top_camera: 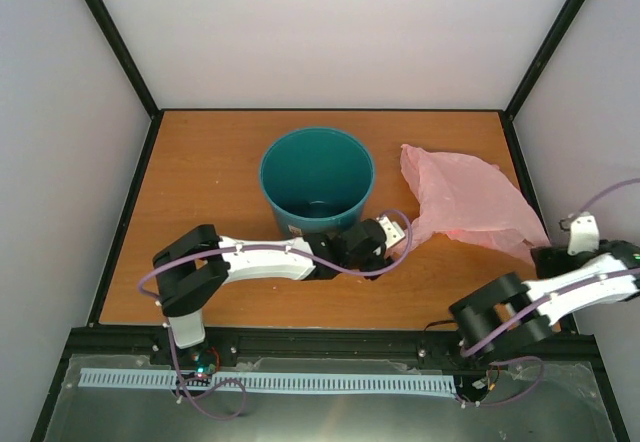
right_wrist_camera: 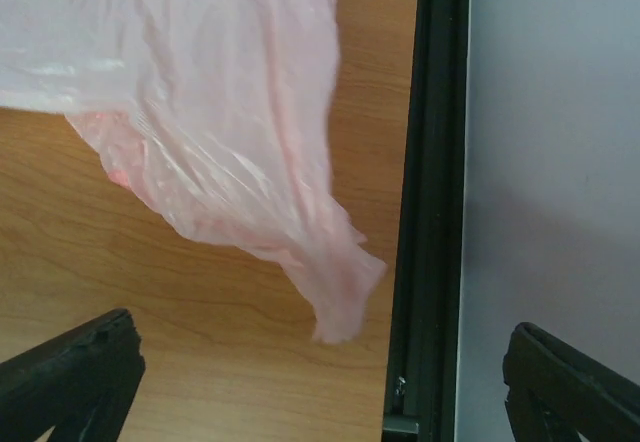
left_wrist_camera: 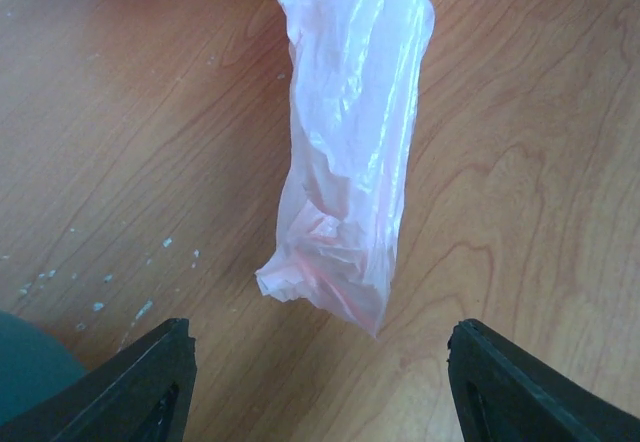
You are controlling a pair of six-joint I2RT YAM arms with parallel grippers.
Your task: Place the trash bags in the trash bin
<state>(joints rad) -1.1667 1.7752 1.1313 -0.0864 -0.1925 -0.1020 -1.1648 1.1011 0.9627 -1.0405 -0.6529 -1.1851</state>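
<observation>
Black fingers of my left gripper (left_wrist_camera: pixel 320 347) stand wide apart at the bottom of the wrist view, released, with nothing between them. Just ahead of them, about on their middle line, the bunched end of the pink trash bag (left_wrist_camera: pixel 350 142) lies on the wooden table (left_wrist_camera: pixel 120 142). My right gripper (right_wrist_camera: pixel 318 332) is also spread and empty. A loose corner of the bag reaches just ahead of its fingers, close to the black frame rail (right_wrist_camera: pixel 430 162) on their right. The trash bin (top_camera: pixel 283 187) stands upright and open to the left of the left fingers, near the bag but apart from it.

I judge the step to be the approach for the grasp, since the bag is not yet held. Next I must push the left fingers forward around the bunched end and close gently, because thin film slips easily. A small pale label (top_camera: pixel 296 229) shows low on the bin, but no writing can be read.
</observation>
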